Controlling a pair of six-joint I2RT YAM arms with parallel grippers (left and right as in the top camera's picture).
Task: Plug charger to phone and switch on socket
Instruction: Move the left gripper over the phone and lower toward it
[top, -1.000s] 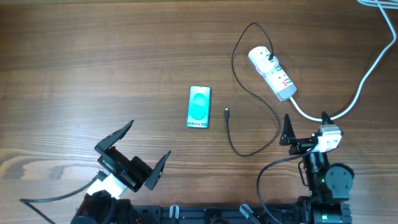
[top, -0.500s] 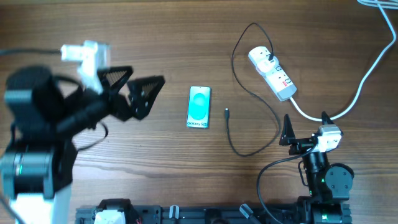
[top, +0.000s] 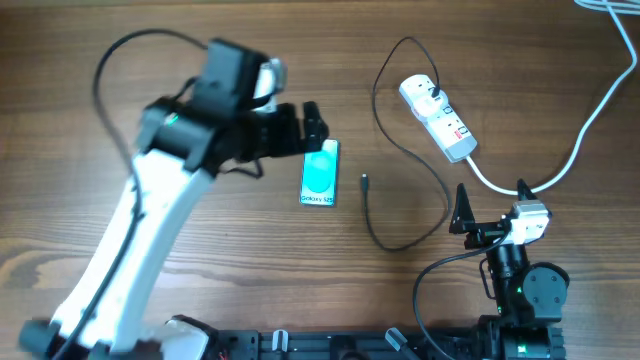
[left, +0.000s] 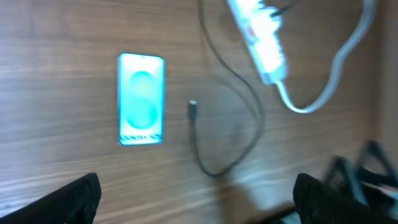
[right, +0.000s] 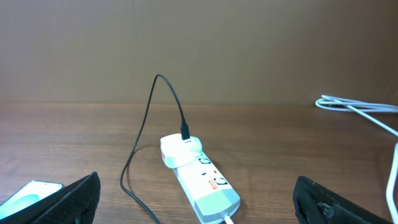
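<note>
**Phone not plugged in yet, left arm out by the phone**

The left arm is stretched well out over the surface (top: 500, 40). Its hand (top: 300, 128) hovers high above the table, fingers spread wide with nothing in them. I'd call this the reach-in step.

The phone lies flat, screen up, white text band toward the robot. Near it on the right, not touching, is the loose plug end of the charger (top: 365, 183). Its cable loops off to an adapter in the socket (top: 440, 118) further right. I can't tell how the red switches are set.

The right hand (top: 466, 212) is parked near the robot's base, fingers apart too, empty.

Next move, I reckon: pinch that tiny plug and line it up with the phone's near edge while the phone is kept from sliding. Fiddly.
</note>
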